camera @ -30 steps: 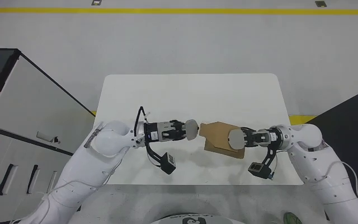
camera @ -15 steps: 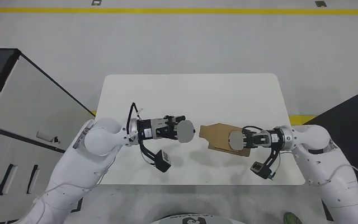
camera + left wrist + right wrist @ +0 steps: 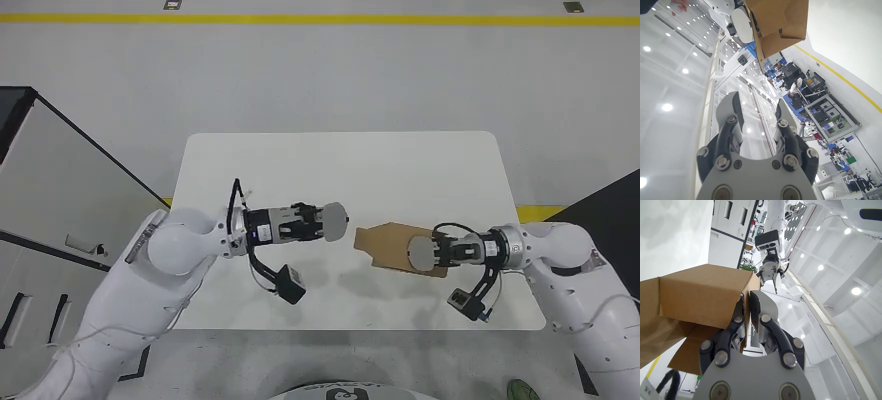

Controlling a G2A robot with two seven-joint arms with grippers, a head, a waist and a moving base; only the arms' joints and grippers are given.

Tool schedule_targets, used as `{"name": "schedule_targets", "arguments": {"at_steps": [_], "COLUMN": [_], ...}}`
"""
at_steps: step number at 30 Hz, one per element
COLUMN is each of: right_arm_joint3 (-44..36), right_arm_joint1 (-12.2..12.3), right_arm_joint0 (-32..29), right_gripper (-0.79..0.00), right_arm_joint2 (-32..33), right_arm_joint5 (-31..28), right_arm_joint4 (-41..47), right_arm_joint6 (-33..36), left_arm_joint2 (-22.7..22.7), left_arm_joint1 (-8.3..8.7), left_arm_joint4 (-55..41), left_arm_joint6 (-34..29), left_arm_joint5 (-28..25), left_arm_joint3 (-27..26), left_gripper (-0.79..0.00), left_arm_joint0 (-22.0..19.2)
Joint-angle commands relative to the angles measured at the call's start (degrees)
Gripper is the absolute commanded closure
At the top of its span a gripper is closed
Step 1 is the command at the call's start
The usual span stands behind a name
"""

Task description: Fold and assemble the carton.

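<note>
The brown cardboard carton (image 3: 388,246) is held off the white table (image 3: 340,160), near its front right part, with a tapered flap pointing toward the other arm. My right gripper (image 3: 430,253) is shut on one carton wall; in the right wrist view its fingers (image 3: 754,308) pinch the corrugated edge of the carton (image 3: 696,294). My left gripper (image 3: 335,215) hangs open a short gap away from the flap, touching nothing. The left wrist view shows its gripper (image 3: 758,109) with jaws apart and nothing between them, and the carton (image 3: 780,22) farther off.
A dark-edged cabinet (image 3: 60,190) stands to the left of the table. A yellow floor line (image 3: 320,18) runs behind it. The table's back half lies bare.
My left gripper has drawn back from the carton's flap, leaving a gap. The right gripper has shifted the carton slightly toward the table's front edge.
</note>
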Motion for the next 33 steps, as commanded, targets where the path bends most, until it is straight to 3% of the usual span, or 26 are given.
{"name": "schedule_targets", "arguments": {"at_steps": [1,6,12,22,29,33], "right_arm_joint3": [-0.64,-2.91,-4.00,0.83,0.83,1.76], "right_arm_joint1": [0.15,0.57,1.27,1.76,1.76,1.62], "right_arm_joint0": [-0.02,-0.54,-1.01,-0.18,-0.18,0.07], "right_gripper": [0.000,0.000,0.000,0.000,0.000,0.000], "right_arm_joint2": [0.20,0.32,0.40,-1.25,-1.25,-2.28], "right_arm_joint5": [0.48,1.64,2.08,-1.93,-1.93,-3.03], "right_arm_joint4": [-1.33,-2.20,-2.02,6.08,6.08,6.44], "right_arm_joint6": [0.25,1.40,1.84,-2.16,-2.16,-1.09], "left_arm_joint2": [-0.01,0.23,1.15,1.21,1.35,1.44], "left_arm_joint1": [0.21,0.77,1.67,1.77,1.74,1.60], "left_arm_joint4": [0.00,0.00,0.00,-4.21,-4.45,-9.10], "left_arm_joint6": [0.81,1.04,0.61,1.01,0.84,1.98], "left_arm_joint5": [-2.72,-6.32,-6.97,-3.15,-2.77,-0.35], "left_arm_joint3": [-0.37,-1.13,-1.37,-0.95,-1.29,-1.05], "left_gripper": [0.000,0.000,0.000,0.000,0.000,0.000], "left_arm_joint0": [-0.43,-1.08,-1.82,-1.27,-0.97,-0.89]}}
